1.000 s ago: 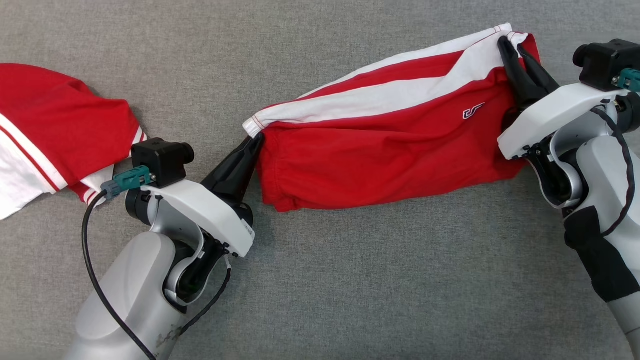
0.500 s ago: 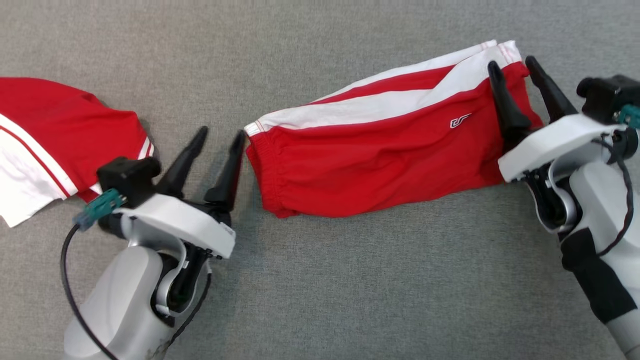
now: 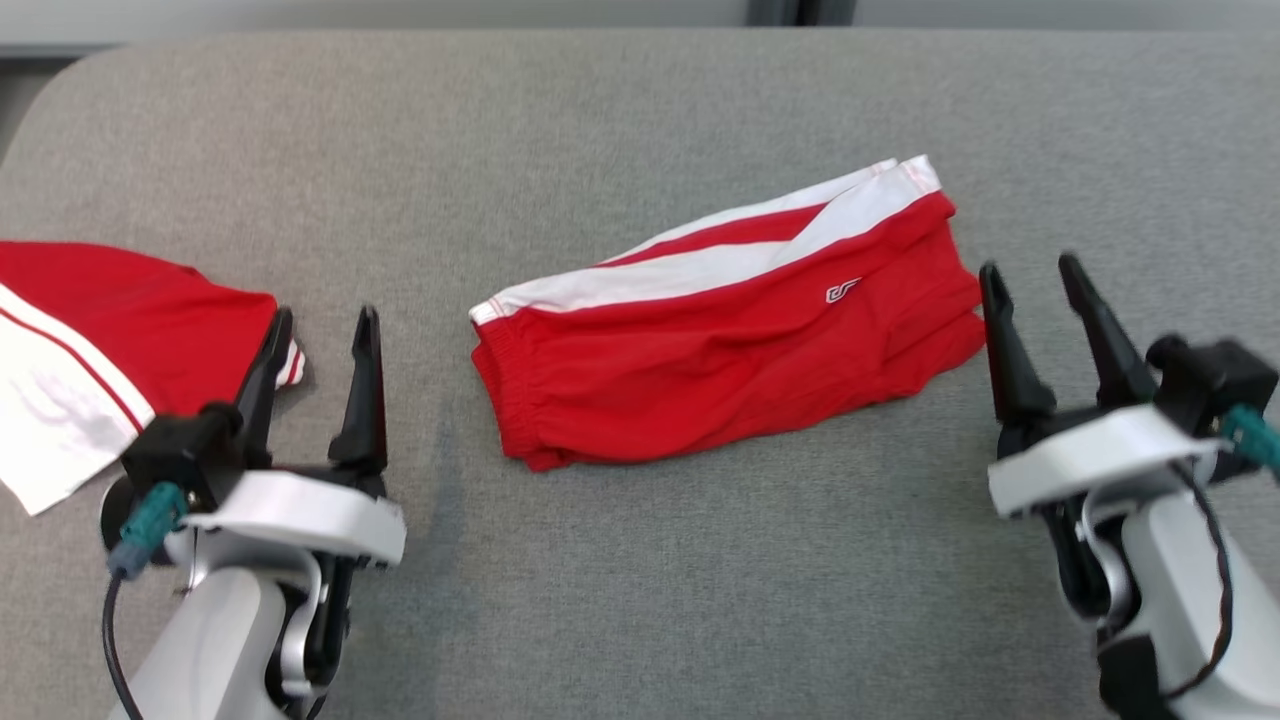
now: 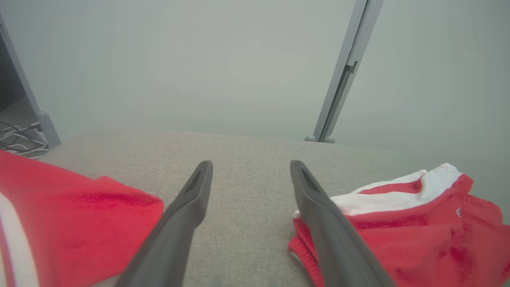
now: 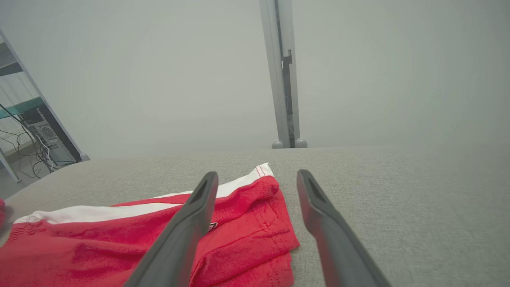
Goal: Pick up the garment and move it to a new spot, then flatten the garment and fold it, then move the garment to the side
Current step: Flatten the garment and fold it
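1. Grey fabric-covered desk, rounded at its far-left corner. Both wrist views show a pale wall and a grey upright post beyond it.
2. The garment is a pair of red shorts with a white side stripe. It lies on the desk just right of centre in the head view, with its long axis running from 8 o'clock to 2 o'clock. The gathered waistband is at the 8 o'clock end, the leg hems are at the 2 o'clock end, and a small logo faces up.
3. The left pincer has its jaws spread wide and nothing between them. It sits at 8 o'clock of the garment, apart from the waistband, with its fingers pointing to 12.
4. The right pincer is likewise wide and empty. It sits at 4 o'clock of the garment, its nearer finger just beside the hem corner. I cannot confirm contact.
5. A second red-and-white cloth lies at 9 o'clock, close to the left pincer's outer finger. Keep it out of your grasp.
6. Handling, judged: the fabric is light and limp, with no stiffness. It will sag and fall open if you lift it by one point, and the layers may slide over each other.
7. Hold, advised: take the waistband corner with the left and the hem corner with the right, pinching every layer. The elastic gives the thickest bite. Raise both ends together.
8. Stage, judged: the garment looks doubled over and fairly flat, with some wrinkles near the hems. The move to the side seems to remain.
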Controlling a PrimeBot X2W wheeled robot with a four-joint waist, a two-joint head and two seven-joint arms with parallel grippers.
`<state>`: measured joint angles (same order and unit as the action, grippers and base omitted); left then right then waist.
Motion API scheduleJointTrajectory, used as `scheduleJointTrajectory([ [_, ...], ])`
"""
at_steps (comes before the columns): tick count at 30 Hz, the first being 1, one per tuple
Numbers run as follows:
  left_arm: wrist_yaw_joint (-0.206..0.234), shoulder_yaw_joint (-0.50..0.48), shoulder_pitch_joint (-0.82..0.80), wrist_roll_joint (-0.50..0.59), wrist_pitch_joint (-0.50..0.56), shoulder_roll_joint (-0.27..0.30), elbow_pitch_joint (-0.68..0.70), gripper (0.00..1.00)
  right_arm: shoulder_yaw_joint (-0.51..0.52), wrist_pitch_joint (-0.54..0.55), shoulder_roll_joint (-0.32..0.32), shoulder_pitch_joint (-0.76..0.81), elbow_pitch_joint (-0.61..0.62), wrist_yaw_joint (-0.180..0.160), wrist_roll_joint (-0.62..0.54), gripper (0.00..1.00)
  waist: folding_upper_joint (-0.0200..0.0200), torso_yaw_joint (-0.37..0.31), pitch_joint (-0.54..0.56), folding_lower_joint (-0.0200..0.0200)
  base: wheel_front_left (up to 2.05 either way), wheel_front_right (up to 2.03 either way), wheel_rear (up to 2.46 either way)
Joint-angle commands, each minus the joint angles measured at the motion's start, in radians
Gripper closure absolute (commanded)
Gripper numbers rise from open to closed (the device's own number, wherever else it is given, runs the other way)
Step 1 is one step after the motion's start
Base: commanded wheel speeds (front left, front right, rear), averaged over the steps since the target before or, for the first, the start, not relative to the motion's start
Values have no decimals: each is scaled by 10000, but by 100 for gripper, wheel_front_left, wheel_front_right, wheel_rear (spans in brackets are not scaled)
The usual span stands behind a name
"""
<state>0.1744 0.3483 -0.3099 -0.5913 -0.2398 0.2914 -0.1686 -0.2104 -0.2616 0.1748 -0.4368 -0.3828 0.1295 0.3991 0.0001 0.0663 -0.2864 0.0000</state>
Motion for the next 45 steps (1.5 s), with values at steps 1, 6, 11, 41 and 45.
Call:
scheduleJointTrajectory([
  [1, 119, -29, 185, 214, -78, 125, -87, 0, 130, -46, -45, 316, 137, 24, -180, 0, -1, -186, 320, 0, 0, 0, 0],
  [6, 319, -82, 933, 434, -171, 192, -351, 0, 598, -47, -474, 1572, 558, 24, -643, 0, -1, -431, 902, 0, 0, 0, 0],
  [11, 368, -22, 1500, 424, -178, 216, -233, 0, 806, -48, -631, 2235, 760, 24, -801, 0, -1, -546, 1211, 0, 0, 0, 0],
  [41, 329, 431, 968, 459, 103, 71, 304, 0, 615, 531, 54, 687, -225, 24, -686, 0, -1, 141, 337, 0, 0, 0, 0],
  [45, 207, 572, 583, 540, 31, -93, 283, 0, 429, 693, 315, -23, -836, 24, -564, 0, -1, 427, -217, 0, 0, 0, 0],
])
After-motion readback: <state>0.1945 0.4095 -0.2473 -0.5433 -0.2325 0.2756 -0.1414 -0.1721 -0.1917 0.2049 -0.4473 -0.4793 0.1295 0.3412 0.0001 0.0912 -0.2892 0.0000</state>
